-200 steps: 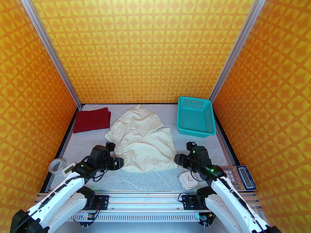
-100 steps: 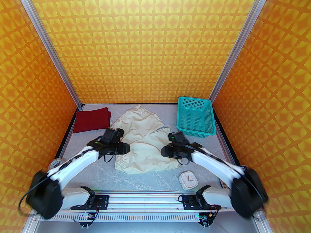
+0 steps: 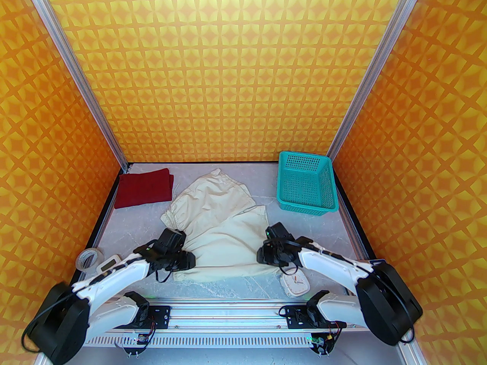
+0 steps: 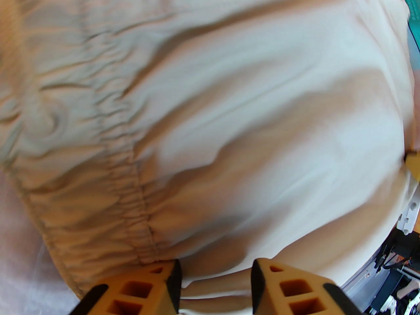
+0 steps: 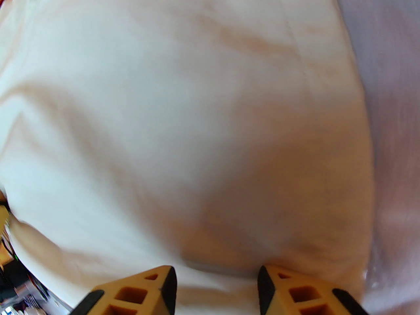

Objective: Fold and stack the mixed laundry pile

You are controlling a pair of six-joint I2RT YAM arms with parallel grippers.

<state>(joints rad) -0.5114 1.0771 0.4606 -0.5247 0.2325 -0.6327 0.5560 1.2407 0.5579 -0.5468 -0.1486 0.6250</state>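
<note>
The cream shorts [image 3: 220, 226] lie spread in the middle of the table, gathered waistband [image 4: 124, 182] on the left. The dark red shirt [image 3: 144, 192] lies folded at the far left, apart from them. My left gripper [image 3: 187, 261] rests on the shorts' near-left corner. My right gripper [image 3: 261, 255] rests on their near-right edge. In the left wrist view the orange fingers [image 4: 154, 284] stand apart with flat cloth [image 4: 229, 126] in the gap. The right wrist view likewise has parted fingers [image 5: 288, 287] over smooth cloth [image 5: 180, 126]. Neither pinches a fold.
A teal mesh basket [image 3: 304, 184] stands at the far right. A tape roll [image 3: 89, 259] and a small white device [image 3: 106, 266] lie near the left arm. A white clock [image 3: 295, 281] sits under the right arm. Patterned walls close in three sides.
Both arms reached out over the shorts, then drew back toward the near edge. The shorts' near part now lies flatter and closer to me. The jaws narrowed somewhat.
</note>
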